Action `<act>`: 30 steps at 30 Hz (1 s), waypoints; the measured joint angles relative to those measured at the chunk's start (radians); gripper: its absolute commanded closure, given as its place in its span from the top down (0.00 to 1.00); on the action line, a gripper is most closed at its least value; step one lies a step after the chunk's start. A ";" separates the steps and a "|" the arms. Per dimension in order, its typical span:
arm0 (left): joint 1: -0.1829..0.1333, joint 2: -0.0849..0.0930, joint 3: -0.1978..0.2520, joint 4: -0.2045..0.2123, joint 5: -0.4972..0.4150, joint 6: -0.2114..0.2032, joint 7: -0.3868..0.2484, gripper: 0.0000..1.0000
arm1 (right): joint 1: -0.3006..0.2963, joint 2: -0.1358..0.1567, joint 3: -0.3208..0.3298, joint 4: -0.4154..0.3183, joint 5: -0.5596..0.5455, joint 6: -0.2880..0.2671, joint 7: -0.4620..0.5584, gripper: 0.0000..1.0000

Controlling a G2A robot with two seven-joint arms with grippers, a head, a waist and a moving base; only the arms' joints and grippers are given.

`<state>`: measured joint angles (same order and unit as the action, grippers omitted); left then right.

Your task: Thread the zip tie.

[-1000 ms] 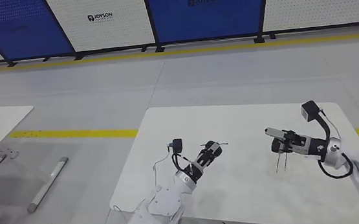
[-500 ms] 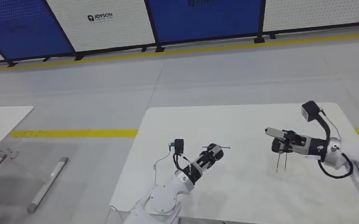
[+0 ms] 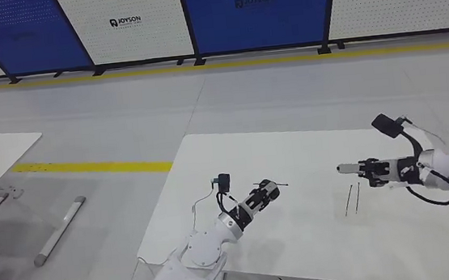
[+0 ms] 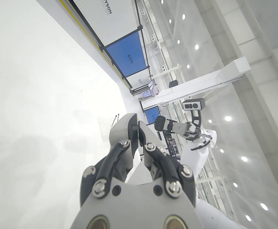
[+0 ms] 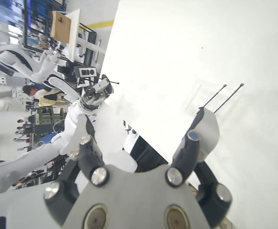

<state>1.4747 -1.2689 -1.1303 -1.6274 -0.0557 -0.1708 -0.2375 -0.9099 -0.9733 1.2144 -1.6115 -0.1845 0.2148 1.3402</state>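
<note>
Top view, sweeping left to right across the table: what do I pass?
Left end effector, held zip tie jutting from it, first loose zip tie, second loose zip tie. The right end effector overlaps those two, so it is left unplaced.

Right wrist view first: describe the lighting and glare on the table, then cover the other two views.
Right wrist view: bright light washes the white table nearly featureless, yet the two loose zip ties stand out dark. Left wrist view: ceiling lamps glare as white spots. Top view: light is even; the ties read as thin dark lines.
</note>
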 measured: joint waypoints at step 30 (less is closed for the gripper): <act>0.000 0.000 0.000 0.000 0.000 0.000 0.000 0.00 | 0.049 -0.044 -0.240 0.147 -0.205 0.024 -0.235 1.00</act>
<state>1.4747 -1.2689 -1.1303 -1.6274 -0.0557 -0.1708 -0.2375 -0.8608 -1.0170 0.9744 -1.4648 -0.3894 0.2390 1.1055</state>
